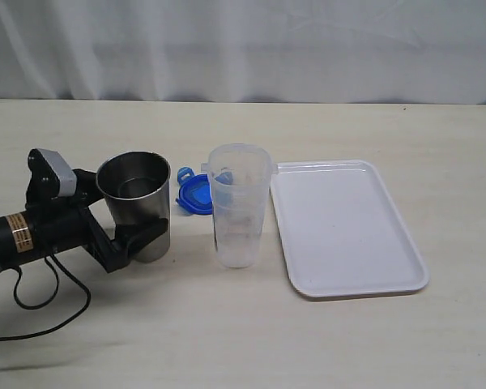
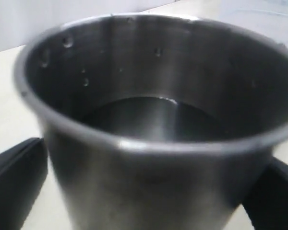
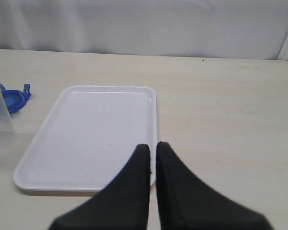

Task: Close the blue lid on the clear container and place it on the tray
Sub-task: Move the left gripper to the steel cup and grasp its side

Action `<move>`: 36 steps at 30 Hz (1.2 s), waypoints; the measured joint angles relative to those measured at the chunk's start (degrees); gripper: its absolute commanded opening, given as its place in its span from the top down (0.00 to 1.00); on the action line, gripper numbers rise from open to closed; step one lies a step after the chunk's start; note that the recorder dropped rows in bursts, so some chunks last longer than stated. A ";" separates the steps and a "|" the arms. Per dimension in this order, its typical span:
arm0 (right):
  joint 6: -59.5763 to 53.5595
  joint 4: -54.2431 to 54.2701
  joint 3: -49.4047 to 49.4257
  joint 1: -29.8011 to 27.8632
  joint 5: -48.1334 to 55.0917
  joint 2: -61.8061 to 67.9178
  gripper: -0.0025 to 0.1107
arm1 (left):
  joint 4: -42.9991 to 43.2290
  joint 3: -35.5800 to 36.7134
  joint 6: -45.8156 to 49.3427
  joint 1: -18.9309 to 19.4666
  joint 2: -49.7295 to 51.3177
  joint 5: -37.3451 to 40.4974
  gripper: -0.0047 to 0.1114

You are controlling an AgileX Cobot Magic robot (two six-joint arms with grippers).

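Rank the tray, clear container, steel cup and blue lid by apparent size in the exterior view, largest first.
1. tray
2. clear container and steel cup: look about equal, so not ranked apart
3. blue lid, partly hidden behind the container

Steel cup stands btwn the left gripper's spread jaws, so that side's blocked. Blue lid lies behind the narrow gap btwn cup and clear container: tight from the front, open from the back. Tray sits just right of container, surface bare. Right gripper, jaws together, is out of the exterior view. Table beyond tray's free.
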 measured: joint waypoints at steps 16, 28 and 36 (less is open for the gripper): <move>0.00 0.00 0.00 0.00 0.00 0.00 0.94 | -3.28 -2.56 0.00 -3.00 1.42 -0.12 0.20; 0.00 0.00 0.00 0.00 0.00 0.00 0.94 | -3.07 -2.83 -0.05 -3.26 1.42 -0.01 0.96; 0.00 0.00 0.00 0.00 0.00 0.00 0.94 | -2.75 -2.86 -0.05 -3.26 0.80 1.18 0.96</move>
